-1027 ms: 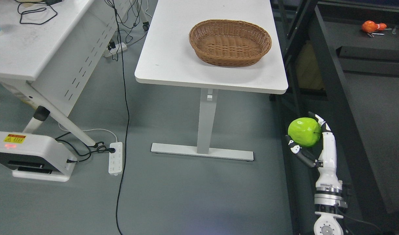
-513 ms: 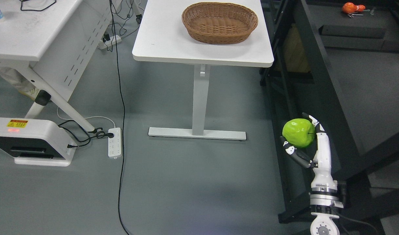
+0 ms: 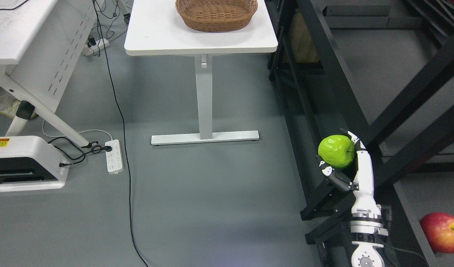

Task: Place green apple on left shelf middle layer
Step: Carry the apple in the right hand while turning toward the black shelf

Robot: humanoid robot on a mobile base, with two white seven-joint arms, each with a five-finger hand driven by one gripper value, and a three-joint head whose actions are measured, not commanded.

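Wicker basket (image 3: 216, 15) sits on the white table (image 3: 156, 33) at top centre, partly cut off by the upper edge; what shows of its inside looks bare, rest can't tell. Black shelf unit (image 3: 323, 74) fills the right side w/ slanting beams; a red apple (image 3: 443, 232) lies on a grey shelf surface at the lower right corner, barely cropped by the frame. Green apple (image 3: 336, 150) is off the floor and off any shelf board, held in the right hand (image 3: 345, 163), whose arm comes up from the bottom edge at right. Apple sits at the top of the hand: white fingers (image 3: 361, 159) run up its right side w/ tips curling over the top, dark thumb (image 3: 332, 176) presses under its lower left, so the hand is closed around it in a cupping grip, stem side facing the fingers. Apple + hand are in front of the shelf's near left edge, just beside a black upright, well apart from the red apple. Left arm doesn't show. On the floor at left: white power strip (image 3: 114, 155) w/ black cable (image 3: 119, 111) plugged in, next to a white machine base (image 3: 22, 163); second white desk (image 3: 22, 33) at upper left.
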